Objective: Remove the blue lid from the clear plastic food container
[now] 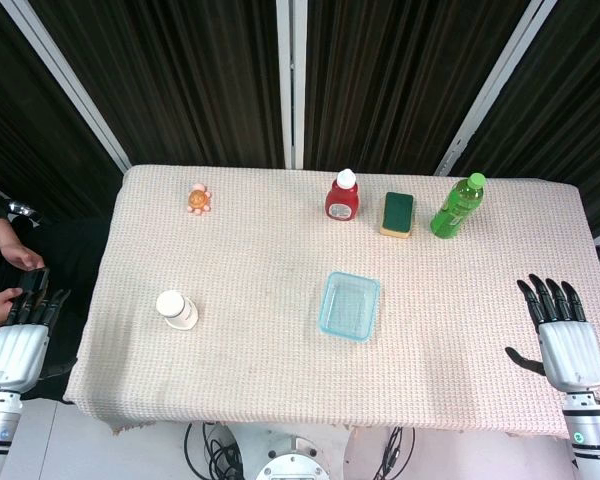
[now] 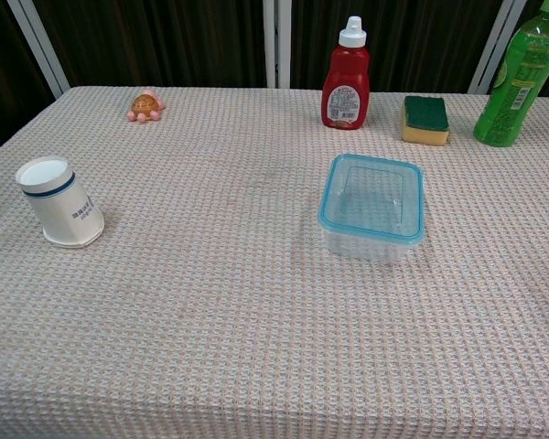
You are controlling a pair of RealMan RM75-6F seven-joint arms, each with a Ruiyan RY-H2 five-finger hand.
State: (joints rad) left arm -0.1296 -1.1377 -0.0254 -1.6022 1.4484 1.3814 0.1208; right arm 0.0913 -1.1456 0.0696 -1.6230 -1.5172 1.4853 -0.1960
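Both hands sit back at the near corners of the table, well away from anything on it. The right hand (image 1: 565, 335) hovers flat with its dark fingers stretched straight and spread, thumb out to the side, holding nothing and touching nothing, above the waffle-weave tablecloth (image 1: 260, 290) at the near right edge. The left hand (image 1: 20, 335) hangs just off the near left corner, fingers extended and apart, nothing in it; a person's hands (image 1: 15, 275) are close beside it, off the table edge. The clear plastic food container (image 1: 349, 306) sits a little right of centre, upright, with the blue lid (image 2: 371, 199) on it, its rim closed all round the top. Only the head view shows the hands; the chest view has neither in frame. What the chest view does give is a closer look at the container (image 2: 371, 219), its see-through walls under the blue rim. It also shows the white cup (image 2: 60, 203) at the left, with its dark blue band and printed label. Along the far edge stand a red sauce bottle (image 2: 345, 78) with a white cap, a yellow-and-green sponge (image 2: 425, 120) and a green drink bottle (image 2: 520, 78), with a small orange toy (image 2: 145, 105) far left.
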